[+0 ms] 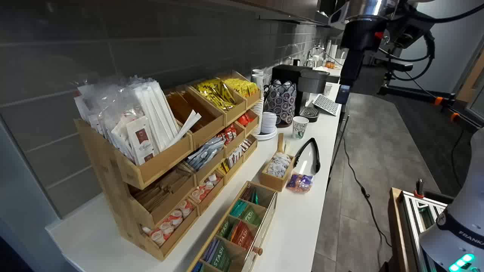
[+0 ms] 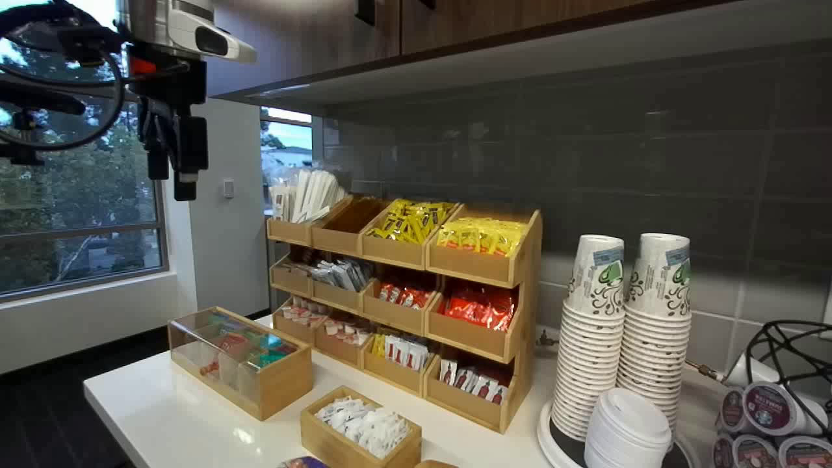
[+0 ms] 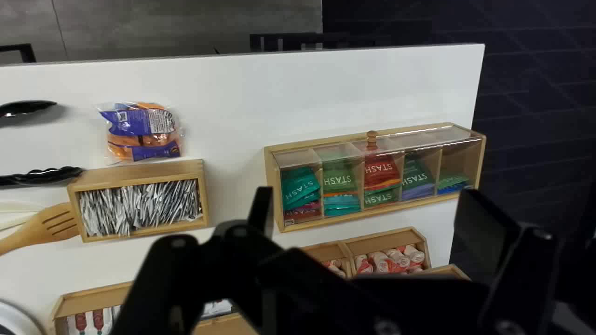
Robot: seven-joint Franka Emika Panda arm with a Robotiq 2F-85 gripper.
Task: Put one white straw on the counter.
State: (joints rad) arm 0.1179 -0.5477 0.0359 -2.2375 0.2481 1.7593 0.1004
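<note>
Several long, thin white straws stand bunched with clear wrap and paper packets in an upper end bin of the wooden rack. They also show in an exterior view. They are out of the wrist view. The white counter runs under the rack and shows in the wrist view and an exterior view. My gripper hangs high above the counter, apart from the rack and straws. It points down in an exterior view. In the wrist view the gripper is open, with nothing between its fingers.
The tiered wooden rack stands against the tiled wall. A clear-lidded tea box, a packet box, a purple-orange bag and black tongs lie before it. Stacked cups and a coffee machine stand beyond. A cabinet hangs overhead.
</note>
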